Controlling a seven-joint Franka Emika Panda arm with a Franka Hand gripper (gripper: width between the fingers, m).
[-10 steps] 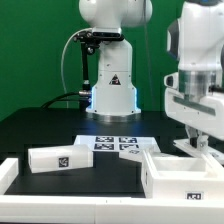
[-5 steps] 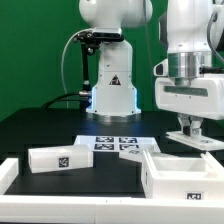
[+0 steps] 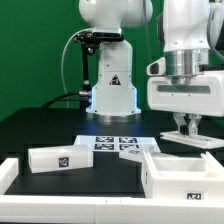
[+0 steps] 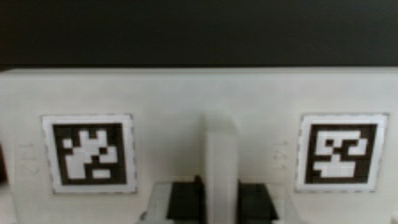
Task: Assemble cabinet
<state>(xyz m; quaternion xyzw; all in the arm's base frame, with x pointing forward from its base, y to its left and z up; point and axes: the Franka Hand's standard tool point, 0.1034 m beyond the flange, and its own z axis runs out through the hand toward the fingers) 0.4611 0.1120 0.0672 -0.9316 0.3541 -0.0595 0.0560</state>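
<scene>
The gripper [image 3: 189, 127] is hanging at the exterior view's right, fingers pointing down onto a flat panel [image 3: 206, 140] of the cabinet, which is held in the air just behind the open-topped cabinet body [image 3: 185, 180]. In the wrist view, this flat panel [image 4: 196, 100] is showing two black-and-white tags, one on either side of a thin raised rib [image 4: 217, 150]. The dark fingers [image 4: 178, 200] are sitting almost together, pinching that rib between them. The panel is hanging clear of the black table [image 3: 40, 130]. A loose cabinet part [image 3: 58, 158] bearing one tag is lying on the table toward the exterior view's left, well apart from the body. The marker board [image 3: 118, 145] is lying flat between them, in front of the robot base [image 3: 110, 85].
</scene>
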